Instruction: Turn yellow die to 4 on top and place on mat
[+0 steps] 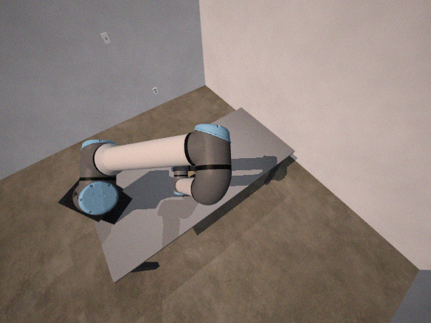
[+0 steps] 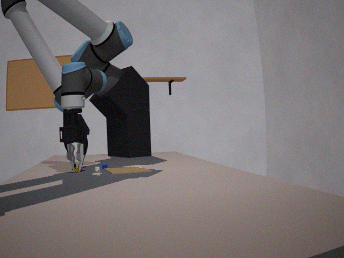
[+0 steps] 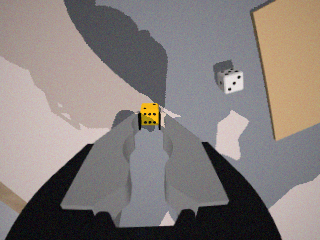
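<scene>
Wrist view: claw [image 3: 149, 127] tight on yellow die [image 3: 149, 114], off the mat [image 3: 290, 65].

Bare lab room: plain walls [image 1: 313, 87], brown floor [image 1: 278, 260], arm on grey table [image 1: 139, 243].

Yellow die [image 3: 150, 114] on the table, off the tan mat [image 3: 290, 65].

The top view looked down from high and far. The exterior view sat low beside the tabletop [image 2: 194, 210]. The wrist view peered closely past the tool [image 3: 149, 131]; all 3 views shared the tabletop.
</scene>
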Robot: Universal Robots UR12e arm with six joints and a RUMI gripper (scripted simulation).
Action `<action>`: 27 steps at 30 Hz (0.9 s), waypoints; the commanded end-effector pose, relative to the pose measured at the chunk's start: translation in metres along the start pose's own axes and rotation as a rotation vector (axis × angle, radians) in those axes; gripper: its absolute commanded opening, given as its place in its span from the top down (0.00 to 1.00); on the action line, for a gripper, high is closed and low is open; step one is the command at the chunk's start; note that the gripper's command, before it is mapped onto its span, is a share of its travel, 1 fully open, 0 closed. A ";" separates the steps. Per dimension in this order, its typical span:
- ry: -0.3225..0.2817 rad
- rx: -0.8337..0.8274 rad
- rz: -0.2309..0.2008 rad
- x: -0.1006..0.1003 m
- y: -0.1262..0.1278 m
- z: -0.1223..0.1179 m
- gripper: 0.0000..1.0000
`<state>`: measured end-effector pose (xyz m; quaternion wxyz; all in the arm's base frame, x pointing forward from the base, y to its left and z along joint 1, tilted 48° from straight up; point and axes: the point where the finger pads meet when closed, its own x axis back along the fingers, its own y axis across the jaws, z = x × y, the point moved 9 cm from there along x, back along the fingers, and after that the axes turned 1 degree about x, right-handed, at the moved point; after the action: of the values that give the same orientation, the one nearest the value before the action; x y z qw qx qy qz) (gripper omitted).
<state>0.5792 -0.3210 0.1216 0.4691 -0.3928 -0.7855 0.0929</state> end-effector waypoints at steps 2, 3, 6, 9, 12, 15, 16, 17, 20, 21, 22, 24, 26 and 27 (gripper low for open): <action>-0.001 0.000 0.000 0.009 0.000 0.000 1.00; -0.001 0.000 0.000 0.009 0.000 0.000 1.00; -0.001 0.000 0.000 0.018 0.000 0.000 1.00; -0.001 0.000 0.000 0.037 0.000 0.000 1.00; -0.001 0.000 0.000 0.058 0.000 0.000 1.00; -0.001 0.000 0.000 0.078 0.000 0.000 1.00; -0.001 0.000 0.000 0.083 0.000 0.000 1.00; -0.001 0.000 0.000 0.088 0.000 0.000 1.00; -0.001 0.000 0.000 0.095 0.000 0.000 1.00; -0.001 0.000 0.000 0.095 0.000 0.000 1.00; -0.001 0.000 0.000 0.097 0.000 0.000 1.00; -0.001 0.000 0.000 0.100 0.000 0.000 1.00; -0.001 0.000 0.000 0.100 0.000 0.000 1.00; -0.001 0.000 0.000 0.100 0.000 0.000 1.00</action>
<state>0.5546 -0.2523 0.1863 0.4689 -0.3927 -0.7857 0.0930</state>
